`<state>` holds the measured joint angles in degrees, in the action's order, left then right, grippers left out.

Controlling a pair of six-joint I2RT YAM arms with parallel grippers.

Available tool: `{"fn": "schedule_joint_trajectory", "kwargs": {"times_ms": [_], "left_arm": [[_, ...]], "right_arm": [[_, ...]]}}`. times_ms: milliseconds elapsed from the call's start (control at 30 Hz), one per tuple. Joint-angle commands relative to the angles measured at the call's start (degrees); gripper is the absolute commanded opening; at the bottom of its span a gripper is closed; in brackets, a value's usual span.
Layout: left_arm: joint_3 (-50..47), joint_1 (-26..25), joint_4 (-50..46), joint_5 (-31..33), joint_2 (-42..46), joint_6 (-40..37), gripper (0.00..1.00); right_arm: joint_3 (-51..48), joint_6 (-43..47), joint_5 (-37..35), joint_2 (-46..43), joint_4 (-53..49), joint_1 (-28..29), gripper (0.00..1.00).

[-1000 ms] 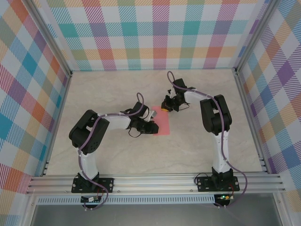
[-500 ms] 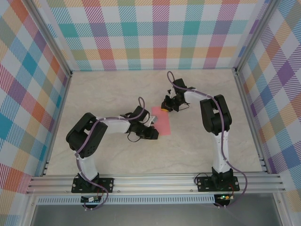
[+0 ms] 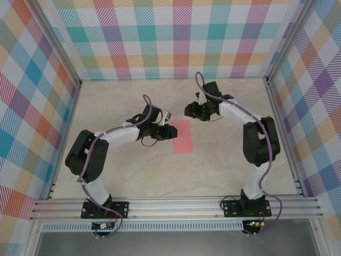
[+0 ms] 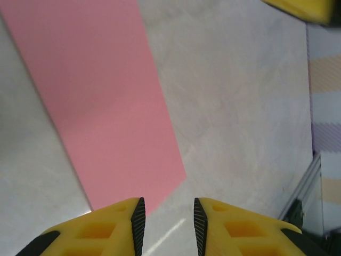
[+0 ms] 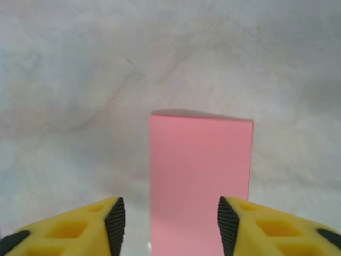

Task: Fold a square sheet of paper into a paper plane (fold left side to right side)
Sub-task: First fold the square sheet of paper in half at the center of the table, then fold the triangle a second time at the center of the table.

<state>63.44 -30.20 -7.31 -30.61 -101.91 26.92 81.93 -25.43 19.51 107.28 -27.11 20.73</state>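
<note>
Checked walls (image 3: pixel 181 37) overhead; folded paper (image 5: pixel 200 176) up close

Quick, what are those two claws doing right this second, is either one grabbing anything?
Left gripper: slightly open, holding nothing.
Right gripper: open, holding nothing; the folded pink paper lies free.

The left arm (image 3: pixel 114 136) and right arm (image 3: pixel 235 110) are white with black joints and purple cables (image 3: pixel 197 81). Their fingers (image 4: pixel 101 234) are yellow with black pads (image 5: pixel 116 224).

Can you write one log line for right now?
paper: rectangle, flat on table | left gripper: open, empty | right gripper: open, empty
</note>
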Motion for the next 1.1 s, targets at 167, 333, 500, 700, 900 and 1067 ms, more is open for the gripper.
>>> {"fn": "schedule_joint_trajectory", "kwargs": {"times_ms": [167,333,500,700,900,1067], "left_arm": [[15.0,2.9,-3.6,2.7,-13.4,3.0,0.31],[20.6,3.0,-6.8,4.5,-18.4,1.4,0.3],[23.5,3.0,-7.3,2.9,-21.7,0.9,0.31],[24.4,3.0,-8.1,4.3,-24.1,0.4,0.29],[21.4,2.9,-8.1,5.7,-23.2,0.5,0.28],[19.5,2.9,-6.9,5.4,-22.5,0.7,0.27]], "right_arm": [[-16.0,-0.4,1.2,-9.8,0.9,0.2,0.66],[-22.8,-1.9,2.6,-12.5,3.4,0.4,0.74],[-26.5,-2.4,3.2,-13.1,4.9,0.8,0.79],[-26.9,-3.5,4.5,-12.4,6.6,0.8,0.81],[-24.9,-5.7,8.3,-10.0,8.9,0.7,0.81],[-21.0,-8.5,11.0,-6.1,10.1,0.1,0.78]]}}
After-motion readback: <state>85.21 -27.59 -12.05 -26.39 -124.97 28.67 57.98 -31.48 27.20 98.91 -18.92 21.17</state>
